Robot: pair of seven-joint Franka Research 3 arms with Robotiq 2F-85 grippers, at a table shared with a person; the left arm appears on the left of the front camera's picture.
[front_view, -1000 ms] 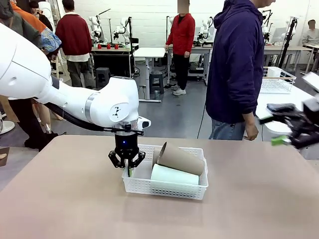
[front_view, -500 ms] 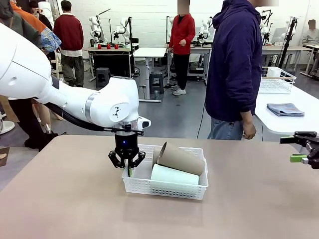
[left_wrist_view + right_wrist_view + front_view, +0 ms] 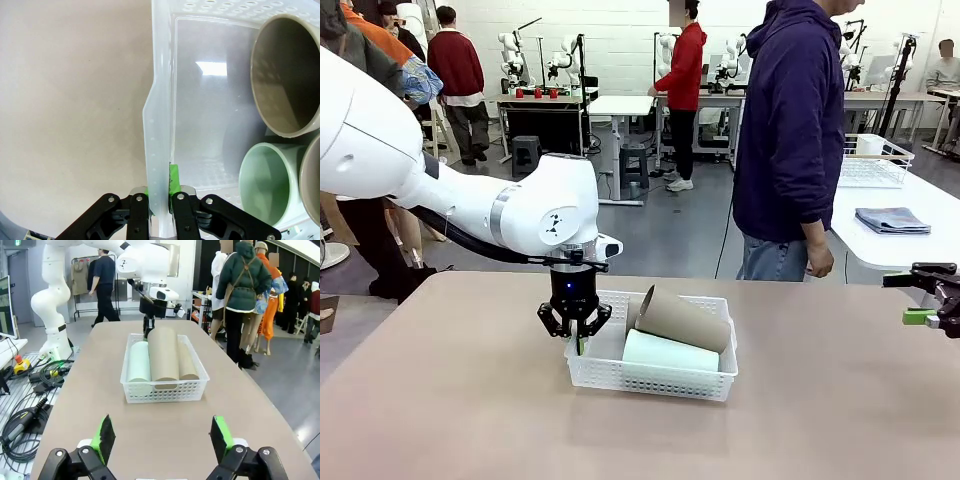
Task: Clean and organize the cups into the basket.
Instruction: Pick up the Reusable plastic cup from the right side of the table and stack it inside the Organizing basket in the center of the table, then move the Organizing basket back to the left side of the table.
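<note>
Basket (image 3: 653,372) sits mid-counter (image 3: 470,420), holding the cups on their sides: mint cup (image 3: 670,352) nearest, brown cup (image 3: 682,317) stacked above it; the right wrist view shows a further brown cup (image 3: 187,362) alongside. At the basket's 9 o'clock end, the left end effector (image 3: 579,338) points down, clamped tight on the basket's rim, one green pad (image 3: 173,179) inside the wall, the other outside. At 3 o'clock, off the counter's edge, the right end effector (image 3: 932,298) hangs with jaws spread wide, holding nothing. Beyond the counter, at 1 o'clock, a person (image 3: 792,140) in a dark hoodie stands close. Farther off at 2 o'clock, a folded cloth (image 3: 892,219) and a wire basket (image 3: 875,160) lie on a white table (image 3: 880,245).
</note>
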